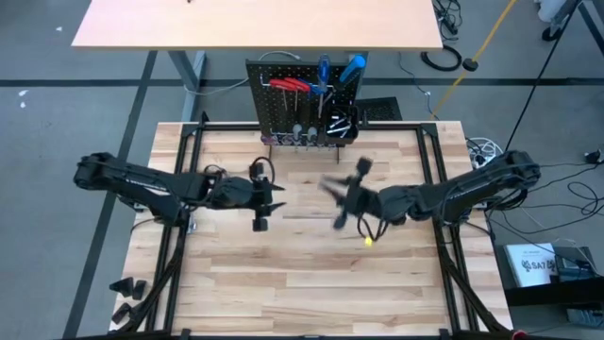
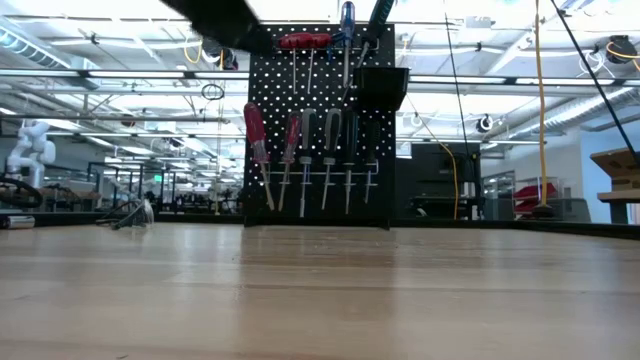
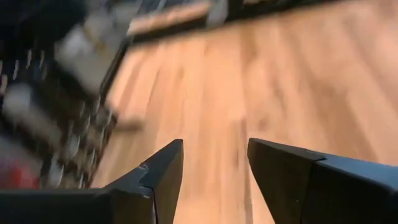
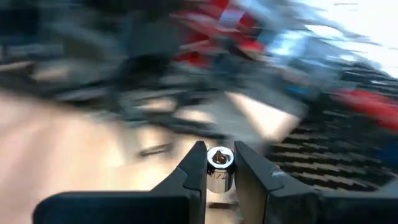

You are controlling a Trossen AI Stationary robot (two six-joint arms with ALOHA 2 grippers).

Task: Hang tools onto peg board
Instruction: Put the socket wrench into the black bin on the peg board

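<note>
Where the tan plank tabletop (image 1: 302,274) lay nearest, we logged the left gripper (image 1: 271,200) with fingers apart and the right gripper (image 4: 219,168) clamped on a silver socket (image 4: 219,167); behind stood the peg board (image 2: 318,120) with hung tools (image 2: 300,150), then an open workshop hall.

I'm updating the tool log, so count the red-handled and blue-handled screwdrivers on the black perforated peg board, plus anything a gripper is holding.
Red-handled screwdrivers: 2
Blue-handled screwdrivers: 2
Small silver metal socket, held in the right gripper: 1
Total: 5
</note>
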